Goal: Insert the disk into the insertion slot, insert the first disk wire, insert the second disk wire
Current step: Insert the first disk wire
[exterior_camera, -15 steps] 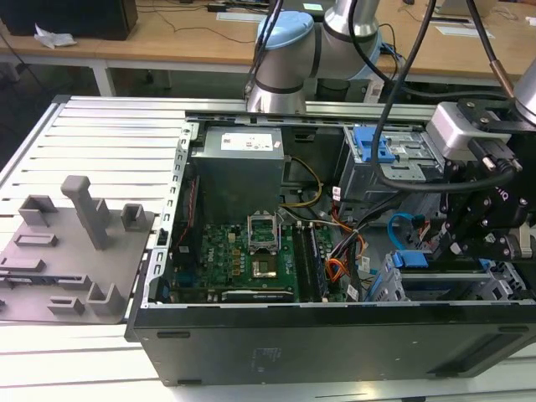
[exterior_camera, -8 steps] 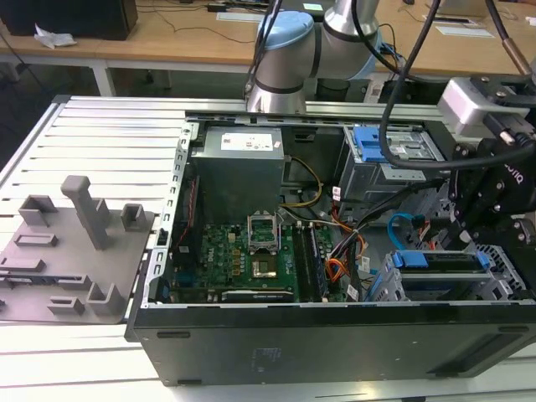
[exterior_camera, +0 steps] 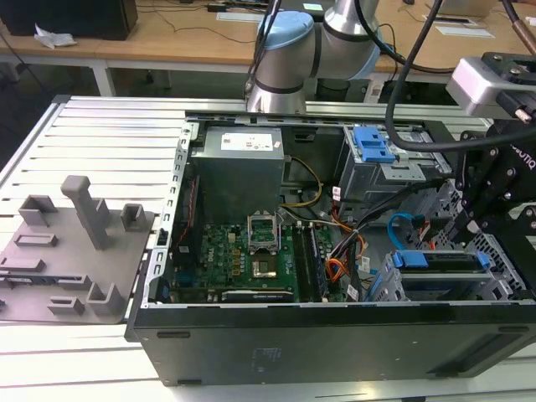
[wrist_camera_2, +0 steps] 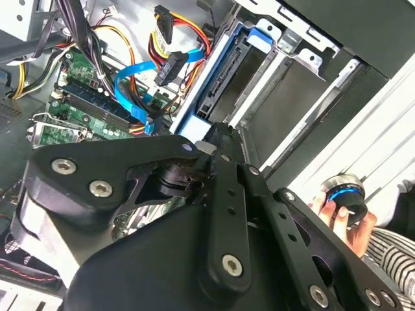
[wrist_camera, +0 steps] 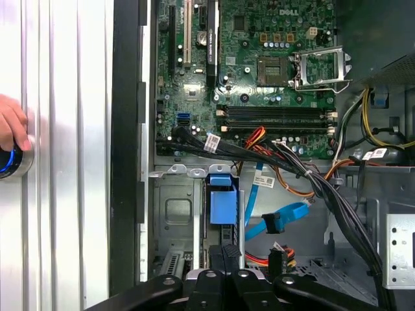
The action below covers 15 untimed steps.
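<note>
The disk sits in the slot, at the near corner of the case on the exterior view's right. Its blue carrier lies between the metal walls of the slot, and there is only narrow room on each side. The gripper is directly over the outer edge of the disk, a little above it and not touching it. It is closed, but not on the disk.

The blue cable makes a loop in the open space beside the disk, toward the middle of the case. Its dark plug is free, near the disk but apart from it. The wire bundle of orange, red and black wires ends in a black plug just beside the same edge of the disk, also not joined. Black cables cross along the edge of the board above this space.

Outside the case wall, a hand rests on a round knob with a blue ring on the bench.
</note>
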### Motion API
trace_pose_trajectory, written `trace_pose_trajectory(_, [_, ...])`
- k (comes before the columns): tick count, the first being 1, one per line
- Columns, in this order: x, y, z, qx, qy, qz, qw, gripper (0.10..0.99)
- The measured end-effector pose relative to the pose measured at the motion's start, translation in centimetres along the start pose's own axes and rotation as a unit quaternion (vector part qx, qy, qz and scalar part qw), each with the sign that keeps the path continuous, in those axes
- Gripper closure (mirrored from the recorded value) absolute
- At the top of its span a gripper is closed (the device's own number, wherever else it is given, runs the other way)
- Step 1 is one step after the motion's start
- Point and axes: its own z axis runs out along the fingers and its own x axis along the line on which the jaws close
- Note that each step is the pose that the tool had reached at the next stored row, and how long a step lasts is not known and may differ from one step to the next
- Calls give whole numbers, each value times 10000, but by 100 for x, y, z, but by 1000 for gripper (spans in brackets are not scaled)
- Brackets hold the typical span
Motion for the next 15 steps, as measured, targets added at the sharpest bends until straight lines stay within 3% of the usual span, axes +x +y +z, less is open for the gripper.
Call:
trace_pose_trajectory(4, [0, 0, -2, 0, 0, 0, 10000, 729])
trace_pose_trajectory(5, [0, 0, -3, 0, 0, 0, 10000, 729])
trace_pose_trajectory(6, [0, 0, -4, 0, 0, 0, 10000, 667])
trace_pose_trajectory(10, [-60, 2, -4, 0, 1, 0, 10000, 667])
trace_pose_trajectory(15, [-269, 5, -5, 1, 13, 1, 10000, 667])
